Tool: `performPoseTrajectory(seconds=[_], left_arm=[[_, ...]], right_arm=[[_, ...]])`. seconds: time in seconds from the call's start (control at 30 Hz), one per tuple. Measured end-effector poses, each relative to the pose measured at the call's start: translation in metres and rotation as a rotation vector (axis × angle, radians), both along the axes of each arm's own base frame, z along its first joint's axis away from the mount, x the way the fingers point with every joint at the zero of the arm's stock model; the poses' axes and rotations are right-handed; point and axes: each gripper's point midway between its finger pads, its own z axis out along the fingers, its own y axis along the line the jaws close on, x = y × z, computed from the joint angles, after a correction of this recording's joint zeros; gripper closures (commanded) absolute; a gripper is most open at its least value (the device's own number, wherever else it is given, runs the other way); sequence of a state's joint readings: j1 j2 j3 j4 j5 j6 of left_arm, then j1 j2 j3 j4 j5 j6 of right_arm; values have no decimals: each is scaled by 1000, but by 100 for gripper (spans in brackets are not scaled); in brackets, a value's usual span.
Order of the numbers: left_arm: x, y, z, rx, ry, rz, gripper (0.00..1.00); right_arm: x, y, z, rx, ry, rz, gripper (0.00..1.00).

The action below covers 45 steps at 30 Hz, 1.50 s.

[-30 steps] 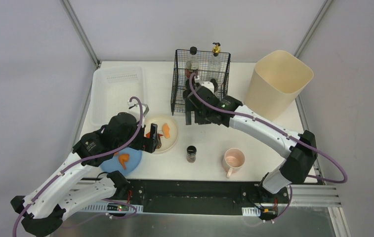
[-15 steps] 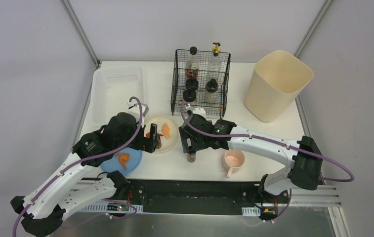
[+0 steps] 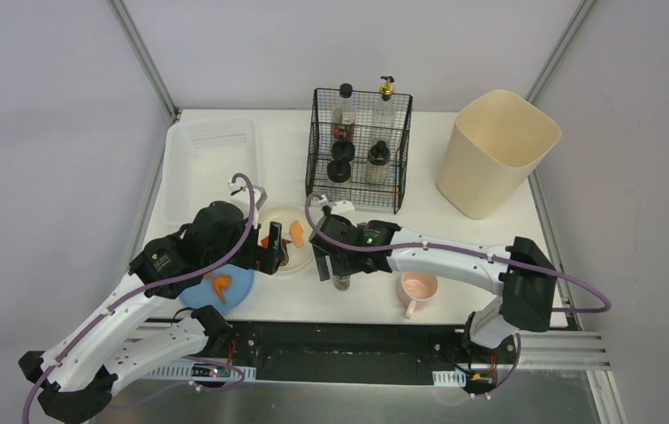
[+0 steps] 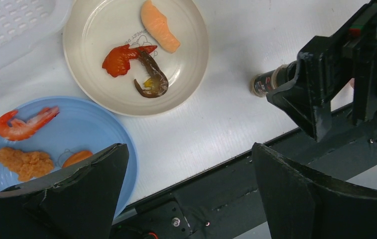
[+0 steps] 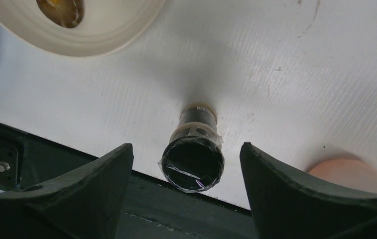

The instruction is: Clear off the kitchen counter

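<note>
The kitchen counter is a white tabletop. A small jar with a black lid stands near its front edge, and it also shows in the right wrist view and the left wrist view. My right gripper is open and hangs just above the jar, one finger on each side, not touching it. My left gripper is open and empty, above the near rim of a cream plate holding salmon and shrimp pieces.
A blue plate with food lies at the front left. A pink mug stands right of the jar. A black wire basket with bottles, a beige bin and a translucent tray are at the back.
My right arm has swung from the wire basket toward the front edge and now hovers over the jar. The left arm has not moved.
</note>
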<state>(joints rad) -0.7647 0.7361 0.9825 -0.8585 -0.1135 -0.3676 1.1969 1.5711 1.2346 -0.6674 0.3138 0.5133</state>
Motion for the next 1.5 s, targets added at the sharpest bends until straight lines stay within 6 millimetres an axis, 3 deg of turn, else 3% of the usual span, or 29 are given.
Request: performPoseTrajectory(seconds=[0.37, 0.77, 1.0, 1.1, 1.27, 1.5], left_arm=[[0, 0, 1, -2, -2, 0, 1], [-1, 1, 0, -11, 1, 7, 0], [-1, 1, 0, -11, 1, 8, 0], [-1, 1, 0, -11, 1, 8, 0], [-1, 0, 0, -12, 3, 10, 0], [-1, 0, 0, -13, 4, 10, 0]], right_arm=[[-3, 2, -7, -84, -39, 17, 31], [4, -2, -8, -102, -72, -21, 60], [9, -6, -5, -118, -106, -39, 64], [15, -8, 8, -110, -144, -48, 65], [31, -13, 49, -39, -218, -77, 66], [81, -43, 101, 27, -306, -194, 67]])
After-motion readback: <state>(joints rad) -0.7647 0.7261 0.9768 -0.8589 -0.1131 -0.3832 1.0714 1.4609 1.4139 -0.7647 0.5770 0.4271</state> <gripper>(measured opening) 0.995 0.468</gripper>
